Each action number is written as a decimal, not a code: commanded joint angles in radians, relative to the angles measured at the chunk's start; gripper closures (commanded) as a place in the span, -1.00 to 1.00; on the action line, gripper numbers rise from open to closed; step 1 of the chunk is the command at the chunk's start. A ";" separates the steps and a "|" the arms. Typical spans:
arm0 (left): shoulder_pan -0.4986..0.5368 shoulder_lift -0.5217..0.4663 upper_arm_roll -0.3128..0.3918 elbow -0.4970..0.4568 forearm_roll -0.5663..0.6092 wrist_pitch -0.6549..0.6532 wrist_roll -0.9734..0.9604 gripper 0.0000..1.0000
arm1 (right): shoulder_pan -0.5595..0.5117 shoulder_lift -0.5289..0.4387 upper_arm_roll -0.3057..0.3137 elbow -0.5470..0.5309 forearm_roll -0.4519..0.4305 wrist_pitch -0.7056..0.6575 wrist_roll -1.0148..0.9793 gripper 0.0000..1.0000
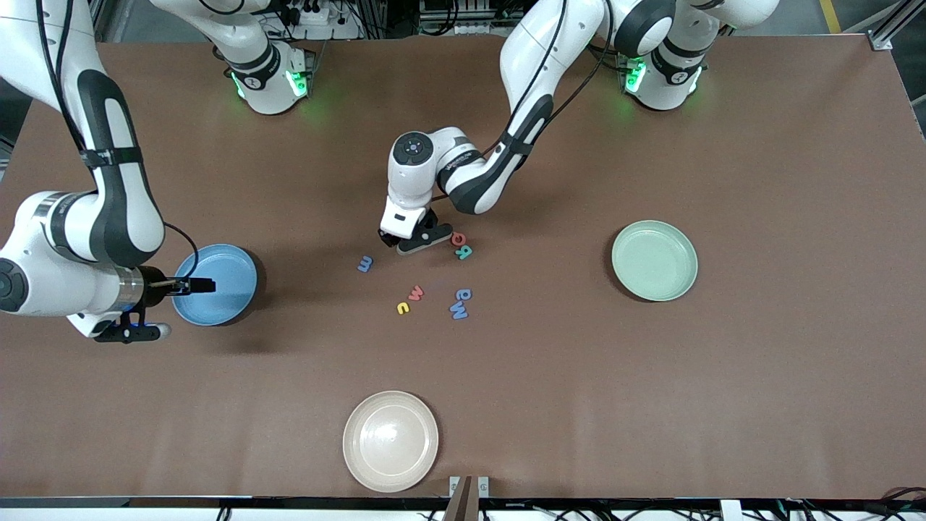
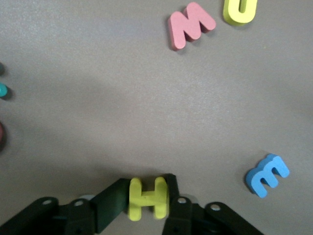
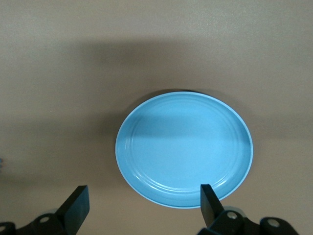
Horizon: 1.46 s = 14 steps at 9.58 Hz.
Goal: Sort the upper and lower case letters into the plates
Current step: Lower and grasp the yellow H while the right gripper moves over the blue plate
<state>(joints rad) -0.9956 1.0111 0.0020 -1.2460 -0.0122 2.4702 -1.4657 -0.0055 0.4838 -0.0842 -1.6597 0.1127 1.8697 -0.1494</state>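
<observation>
On the matte brown counter (image 1: pixel 651 405), the left hand (image 2: pixel 148 198) is gripping a flat yellow foam H (image 2: pixel 147 198); the right hand (image 3: pixel 142 203) is hanging open over the smooth round blue plate (image 3: pixel 185 154).

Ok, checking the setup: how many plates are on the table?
3: a plain blue round plate toward the right arm's end, a pale mint green one toward the left arm's end, a cream-white one nearest the front camera; none looks hidden.
</observation>
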 commanded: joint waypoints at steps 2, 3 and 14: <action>-0.012 0.029 0.010 0.028 0.021 -0.004 -0.022 0.51 | -0.001 0.001 0.000 -0.002 0.021 0.005 -0.018 -1.00; -0.011 0.027 0.010 0.028 0.021 -0.004 -0.022 0.52 | -0.001 0.001 0.000 -0.002 0.021 0.005 -0.018 -1.00; 0.136 -0.098 -0.042 0.022 -0.046 -0.229 0.214 0.52 | 0.085 -0.016 0.000 -0.069 0.019 0.100 0.089 -1.00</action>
<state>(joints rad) -0.9083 0.9642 -0.0144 -1.2076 -0.0288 2.2992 -1.3235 0.0652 0.4839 -0.0812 -1.7000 0.1152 1.9500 -0.1011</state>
